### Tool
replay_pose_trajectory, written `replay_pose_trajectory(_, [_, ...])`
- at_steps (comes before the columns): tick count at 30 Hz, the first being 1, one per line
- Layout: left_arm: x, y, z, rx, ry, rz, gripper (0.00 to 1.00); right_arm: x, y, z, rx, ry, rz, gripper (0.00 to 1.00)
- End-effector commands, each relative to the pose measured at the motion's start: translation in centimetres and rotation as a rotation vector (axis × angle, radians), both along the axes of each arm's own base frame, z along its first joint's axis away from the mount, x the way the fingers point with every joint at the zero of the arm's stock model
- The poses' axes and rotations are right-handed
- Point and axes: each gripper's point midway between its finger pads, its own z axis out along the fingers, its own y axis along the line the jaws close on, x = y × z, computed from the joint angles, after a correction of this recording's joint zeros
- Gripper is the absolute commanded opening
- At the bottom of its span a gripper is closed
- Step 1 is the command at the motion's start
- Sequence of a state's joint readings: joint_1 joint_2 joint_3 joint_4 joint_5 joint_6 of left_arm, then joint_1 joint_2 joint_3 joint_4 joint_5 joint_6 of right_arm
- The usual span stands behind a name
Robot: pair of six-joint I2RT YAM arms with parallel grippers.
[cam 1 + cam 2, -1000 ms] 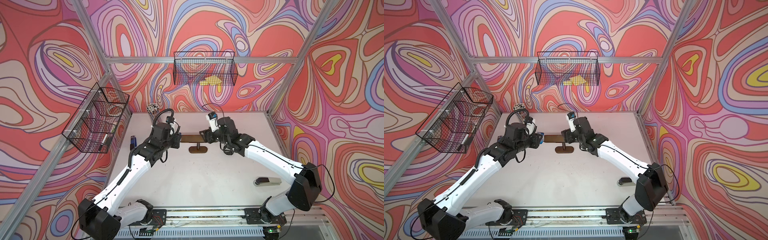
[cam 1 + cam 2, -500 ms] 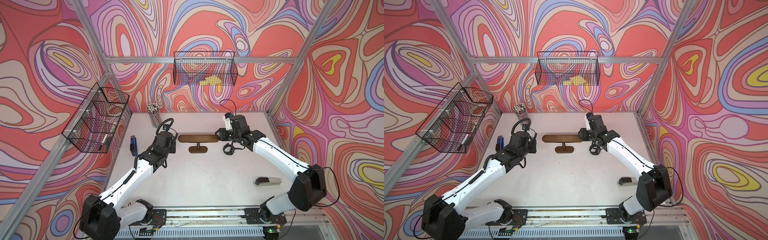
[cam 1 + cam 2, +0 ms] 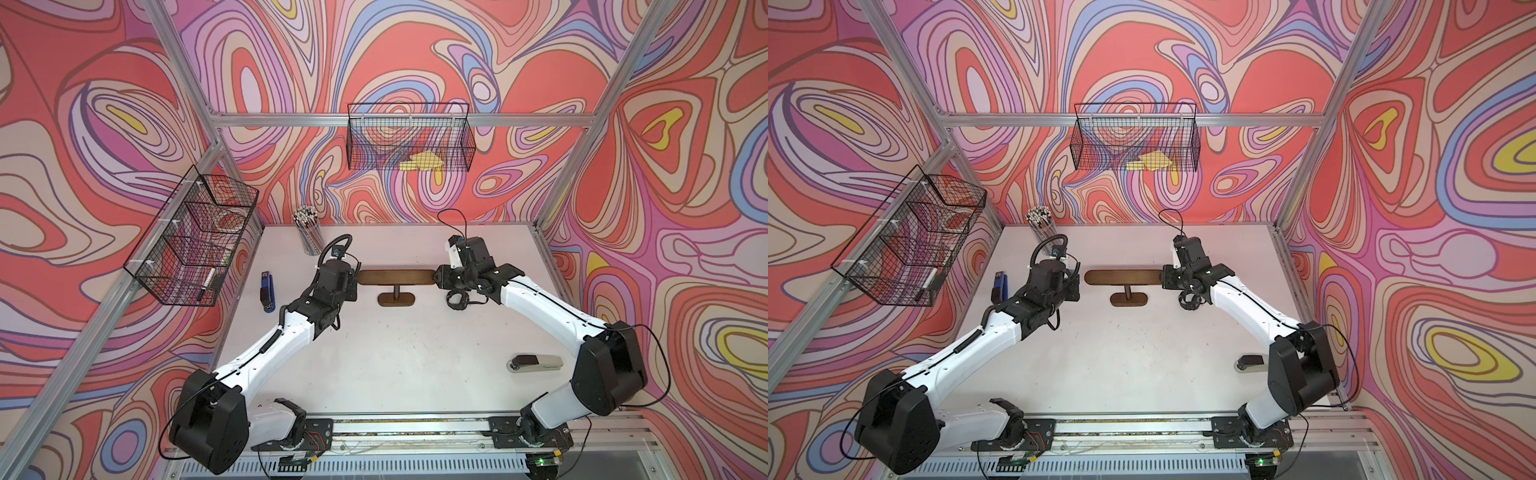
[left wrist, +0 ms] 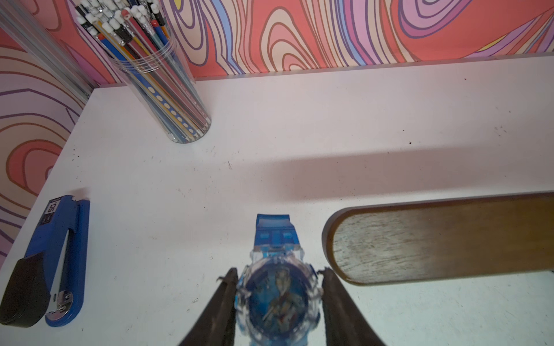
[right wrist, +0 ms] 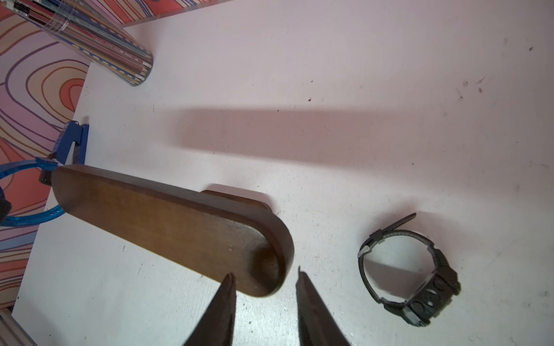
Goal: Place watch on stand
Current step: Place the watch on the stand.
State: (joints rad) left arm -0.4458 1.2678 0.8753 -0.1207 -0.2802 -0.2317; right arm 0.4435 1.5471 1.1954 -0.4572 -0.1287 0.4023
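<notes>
Currently the left gripper [image 4: 278, 271] is grasping the blue watch [image 4: 277, 299]. Its jaws are pressing on both sides of the translucent case, and the strap is running up the frame from the dial. The watch is hanging just beside the rounded end of the stand [image 4: 434, 239], at the lower centre of the left wrist view. Whether the two are touching cannot be told.

In both top views the stand is sitting upright at the middle of the white bench [image 3: 415, 353], with its bar lying level above the oval base.

The right gripper [image 5: 265, 274] is sitting at the bar's opposite end. Its jaws are standing apart with the bar's rounded tip between them, at the lower centre of the right wrist view. Whether they are gripping the wood cannot be told.

A black watch [image 5: 419, 278] is lying on the bench near that end, strap looped, apart from the stand and untouched by the jaws.

A blue stapler [image 3: 267, 291] is lying left of centre in a top view. A clear cup of pencils [image 3: 309, 232] is standing above it near the back wall. A grey stapler [image 3: 534, 363] is lying at the lower right.
</notes>
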Motion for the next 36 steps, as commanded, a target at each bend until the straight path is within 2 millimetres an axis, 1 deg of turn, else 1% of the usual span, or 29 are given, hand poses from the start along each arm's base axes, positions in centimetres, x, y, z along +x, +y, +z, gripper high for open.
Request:
replay_pose_trajectory(1, [0.7,-0.6,1.2,-0.03,-0.039,-0.014,0.3,0.3,-0.3,-0.7,-0.003,0.003,-0.012,0.34])
replay_pose_trajectory(7, [1.0,-1.1,0.8,-0.052,-0.035,-0.018,0.3,0.4,-0.5,-1.0,-0.018,0.001,-0.013,0.34])
replay_pose_trajectory(12, [1.6,-1.4,0.5,-0.057,-0.038,-0.017,0.3,0.6,-0.2,-1.2,-0.01,0.003,-0.007,0.33])
replay_pose_trajectory(18, [2.2,-1.9,0.7,-0.086,-0.043,-0.02,0.3,0.6,0.2,-1.0,0.005,0.001,0.005,0.32])
replay_pose_trajectory(28, [2.2,-3.7,1.1,-0.116,-0.05,-0.045,0.3,0.7,0.3,-0.9,0.01,-0.002,0.009,0.32])
replay_pose_trajectory(36, [2.4,-4.8,1.0,-0.124,-0.04,-0.049,0.3,0.5,0.5,-0.7,0.022,-0.006,0.02,0.3])
